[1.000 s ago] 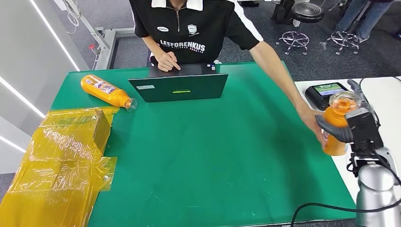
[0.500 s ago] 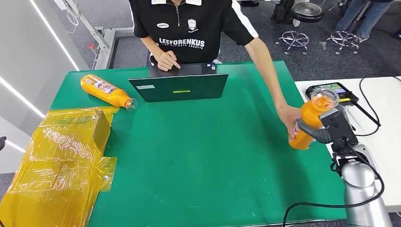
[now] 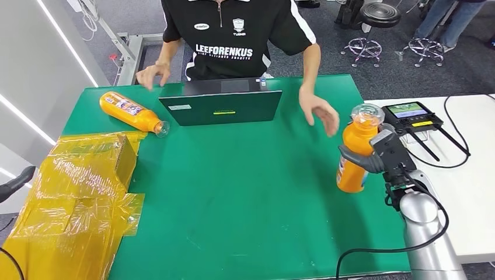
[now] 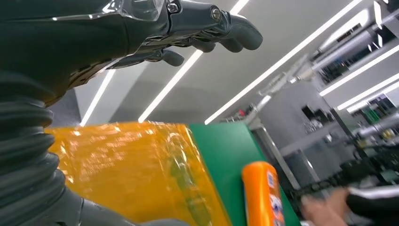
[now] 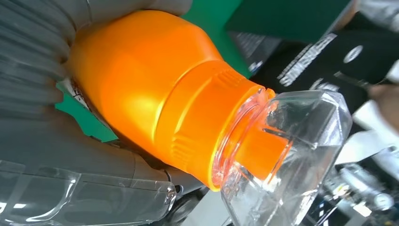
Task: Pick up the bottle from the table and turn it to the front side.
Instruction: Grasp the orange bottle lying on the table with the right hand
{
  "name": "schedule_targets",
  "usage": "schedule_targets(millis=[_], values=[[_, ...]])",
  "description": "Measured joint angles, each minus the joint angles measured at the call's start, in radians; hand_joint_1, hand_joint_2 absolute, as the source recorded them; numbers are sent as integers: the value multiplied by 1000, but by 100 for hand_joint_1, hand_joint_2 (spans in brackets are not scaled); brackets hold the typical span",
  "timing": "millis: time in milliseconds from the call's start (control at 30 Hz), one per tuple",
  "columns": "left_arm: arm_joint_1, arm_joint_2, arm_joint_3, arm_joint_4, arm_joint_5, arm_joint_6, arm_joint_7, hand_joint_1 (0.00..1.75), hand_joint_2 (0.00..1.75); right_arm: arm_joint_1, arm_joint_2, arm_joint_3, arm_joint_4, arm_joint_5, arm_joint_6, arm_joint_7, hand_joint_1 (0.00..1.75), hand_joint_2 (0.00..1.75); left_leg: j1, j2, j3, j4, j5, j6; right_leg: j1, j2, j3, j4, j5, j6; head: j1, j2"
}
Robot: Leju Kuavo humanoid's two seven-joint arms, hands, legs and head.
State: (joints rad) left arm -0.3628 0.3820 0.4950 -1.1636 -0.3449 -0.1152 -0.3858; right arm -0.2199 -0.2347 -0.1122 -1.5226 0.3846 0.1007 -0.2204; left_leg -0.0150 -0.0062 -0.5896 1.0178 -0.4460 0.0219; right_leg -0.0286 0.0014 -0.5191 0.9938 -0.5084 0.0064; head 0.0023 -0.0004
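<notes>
We've got the bottle (image 3: 355, 153) upright in our right hand (image 3: 380, 155), wrapped tight, right of the laptop (image 3: 220, 107). Left hand (image 4: 207, 26) holds nothing, fingers loose. Rotate slowly, keeping it vertical, so the label faces front.

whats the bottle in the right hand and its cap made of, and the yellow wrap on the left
Bottle: opaque orange plastic by its look, smooth with a soft sheen. Cap: clear, hard-looking plastic; the orange neck shows through it. Wrap: thin translucent yellow film, probably plastic, creased and glossy over boxes.
</notes>
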Motion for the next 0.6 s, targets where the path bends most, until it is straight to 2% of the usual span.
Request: schedule_targets(millis=[167, 333, 600], values=[[-32, -44, -75, 11, 18, -34, -21, 0, 175, -81, 31, 87, 17, -35, 27, -3, 175, 175, 0, 0, 0, 0, 1, 1, 0, 0, 0, 0, 1, 0, 0, 0], [-53, -109, -195, 20, 23, -47, -32, 0, 175, -181, 73, 197, 40, -87, 42, -3, 175, 175, 0, 0, 0, 0, 1, 1, 0, 0, 0, 0, 1, 0, 0, 0], [-128, -249, -412, 141, 84, -67, -82, 0, 175, -317, 152, 361, 82, -183, 46, 9, 175, 175, -1, -1, 0, 1, 2, 1, 0, -1, 0, 0, 1, 1, 0, 0]])
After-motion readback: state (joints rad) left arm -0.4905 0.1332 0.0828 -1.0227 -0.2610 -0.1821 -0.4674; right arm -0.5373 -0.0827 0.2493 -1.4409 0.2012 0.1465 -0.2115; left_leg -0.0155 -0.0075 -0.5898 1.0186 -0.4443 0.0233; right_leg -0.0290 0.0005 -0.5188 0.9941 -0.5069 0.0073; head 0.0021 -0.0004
